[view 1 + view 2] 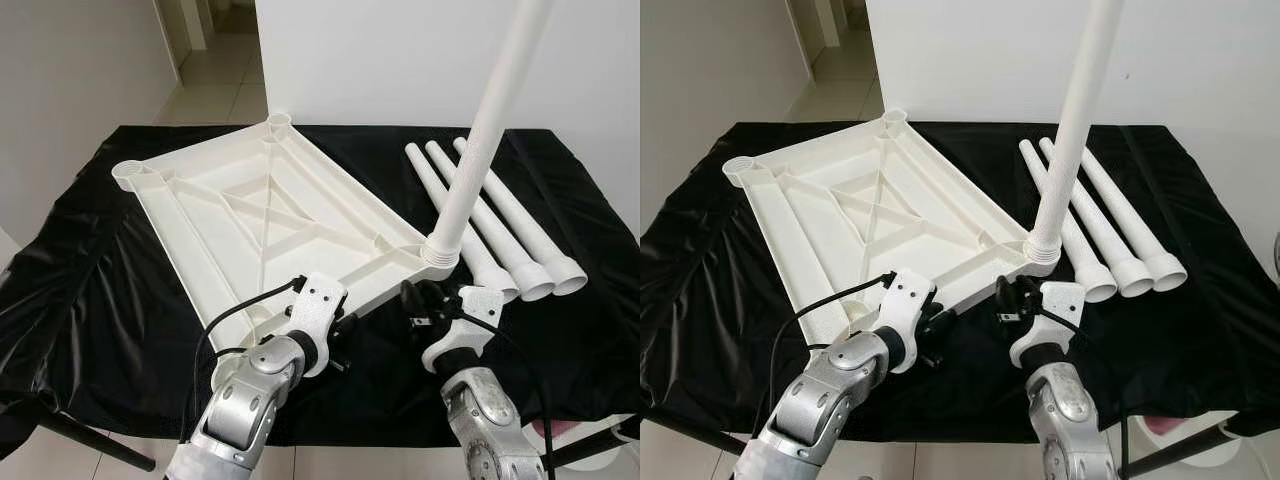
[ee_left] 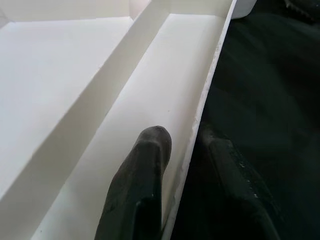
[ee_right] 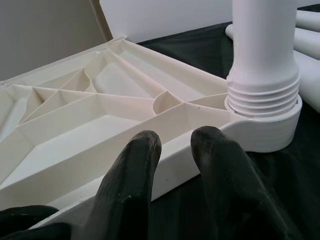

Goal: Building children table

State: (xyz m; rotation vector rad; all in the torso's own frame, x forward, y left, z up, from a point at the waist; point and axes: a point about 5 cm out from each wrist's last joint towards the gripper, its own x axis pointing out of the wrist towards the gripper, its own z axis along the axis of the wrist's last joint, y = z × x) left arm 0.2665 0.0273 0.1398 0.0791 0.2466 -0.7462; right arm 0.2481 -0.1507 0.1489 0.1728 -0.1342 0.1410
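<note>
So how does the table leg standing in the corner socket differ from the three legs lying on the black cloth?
The standing leg is upright, its threaded end seated in a corner socket of the upside-down tabletop; the three loose legs lie flat, side by side on the black cloth, to the robot's right of the tabletop. The standing leg is joined to the tabletop; the loose ones are attached to nothing. All four are white, tapered tubes with a wider ringed end.

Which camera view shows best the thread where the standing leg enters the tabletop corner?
The right wrist view: the standing leg shows threads above its corner socket. Both eye views show that joint small. The left wrist view shows the tabletop rim.
</note>
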